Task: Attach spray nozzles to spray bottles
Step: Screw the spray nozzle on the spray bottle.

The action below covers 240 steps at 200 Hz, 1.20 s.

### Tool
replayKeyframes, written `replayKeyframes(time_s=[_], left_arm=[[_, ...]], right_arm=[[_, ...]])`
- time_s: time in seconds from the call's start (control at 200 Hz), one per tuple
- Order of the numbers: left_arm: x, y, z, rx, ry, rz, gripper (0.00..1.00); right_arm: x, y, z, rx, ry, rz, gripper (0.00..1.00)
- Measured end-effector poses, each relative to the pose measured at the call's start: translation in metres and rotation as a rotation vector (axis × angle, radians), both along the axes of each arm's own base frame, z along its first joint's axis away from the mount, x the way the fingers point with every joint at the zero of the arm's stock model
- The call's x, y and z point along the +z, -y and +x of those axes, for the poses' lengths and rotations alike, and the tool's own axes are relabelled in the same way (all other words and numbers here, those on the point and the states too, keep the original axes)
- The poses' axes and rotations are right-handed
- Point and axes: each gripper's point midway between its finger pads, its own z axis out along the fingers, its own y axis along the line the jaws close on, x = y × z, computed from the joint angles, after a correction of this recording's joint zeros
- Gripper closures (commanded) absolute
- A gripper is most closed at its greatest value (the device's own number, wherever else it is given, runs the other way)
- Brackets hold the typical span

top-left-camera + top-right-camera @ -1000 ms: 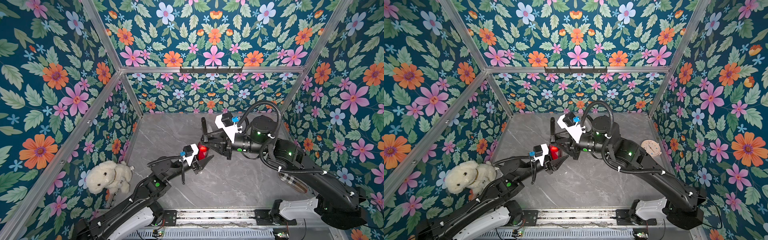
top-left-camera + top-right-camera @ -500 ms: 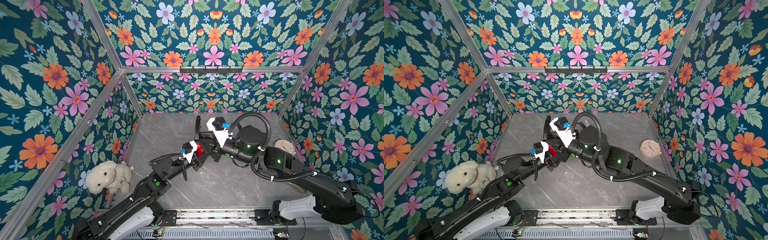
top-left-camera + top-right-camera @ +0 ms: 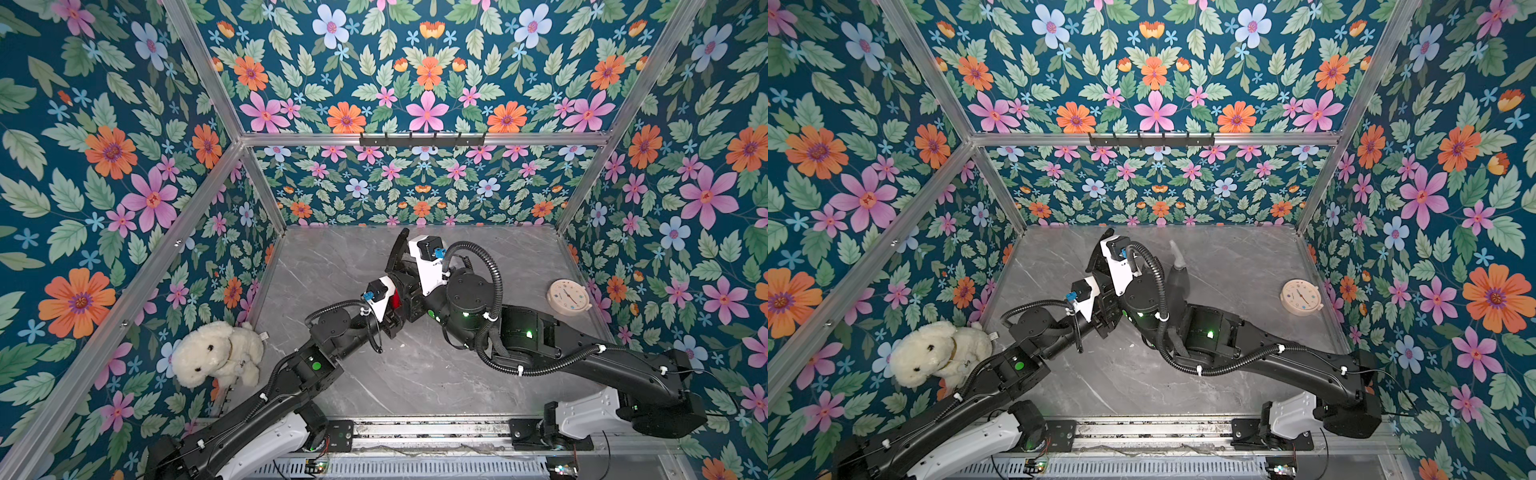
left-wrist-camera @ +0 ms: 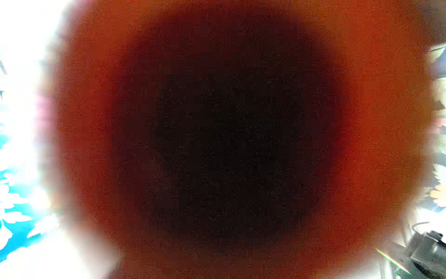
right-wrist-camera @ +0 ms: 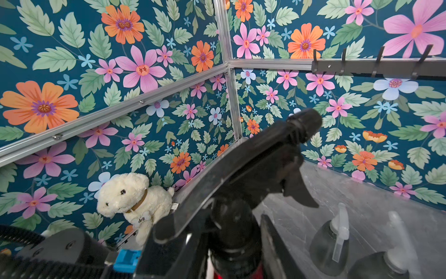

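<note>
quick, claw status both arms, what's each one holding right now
left claw: shut on the red bottle.
right claw: set around the collar of the black nozzle; gripping or loose cannot be told.

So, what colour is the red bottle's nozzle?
Black; the spray nozzle shows best in the right wrist view.

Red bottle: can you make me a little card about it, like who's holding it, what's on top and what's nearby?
thing: red bottle
held by: left gripper, shut on it
on top: black nozzle, sitting on its neck
helping: right gripper, at the nozzle's collar; grip unclear
left wrist view: only a red blur, bottle right at the lens
nearby: grey bottles, two, each with a whitish nozzle on
also there: toy dog, round clock
</note>
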Motion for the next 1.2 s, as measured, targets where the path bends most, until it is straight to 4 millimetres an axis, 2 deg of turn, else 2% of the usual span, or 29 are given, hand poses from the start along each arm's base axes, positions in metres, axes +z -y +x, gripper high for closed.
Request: replayKeyframes(time_s=[0.14,0.27,0.355,0.465,0.535,0.61,0.735,0.805,0.925,1.035,1.2], left_arm=[[0.007,0.0,-0.001,-0.004,0.022,-0.018,1.0],[0.021,-0.003,-0.002,-0.001,0.055,-0.065,1.0],[0.026,-0.003,-0.006,-0.015,0.071,-0.08,1.0],[0.031,0.0,-0.013,-0.056,0.09,-0.091,1.0],[0.032,0.002,-0.019,-0.088,0.098,-0.092,1.0],[0.032,0.007,-0.026,-0.141,0.106,-0.086,1.0],[0.028,0.018,-0.039,-0.24,0.11,-0.068,1.0],[0.027,0.022,-0.044,-0.279,0.108,-0.058,1.0],[0.031,0.027,-0.05,-0.332,0.11,-0.059,1.0],[0.031,0.031,-0.054,-0.369,0.103,-0.057,1.0],[0.03,0.036,-0.056,-0.4,0.095,-0.044,1.0]], right_arm=[[0.007,0.007,-0.012,0.052,0.017,0.007,0.49],[0.011,0.018,-0.035,0.173,0.032,-0.003,0.41],[0.018,0.03,-0.05,0.243,0.042,0.001,0.39],[0.037,0.052,-0.062,0.309,0.069,0.038,0.33],[0.047,0.067,-0.057,0.33,0.072,0.056,0.3],[0.055,0.082,-0.042,0.337,0.07,0.068,0.27],[0.062,0.097,-0.027,0.391,0.045,0.086,0.23],[0.066,0.096,-0.028,0.437,0.039,0.08,0.22],[0.067,0.083,-0.045,0.579,0.034,0.063,0.21],[0.061,0.07,-0.046,0.643,0.01,0.043,0.22],[0.052,0.059,-0.044,0.685,-0.03,0.021,0.29]])
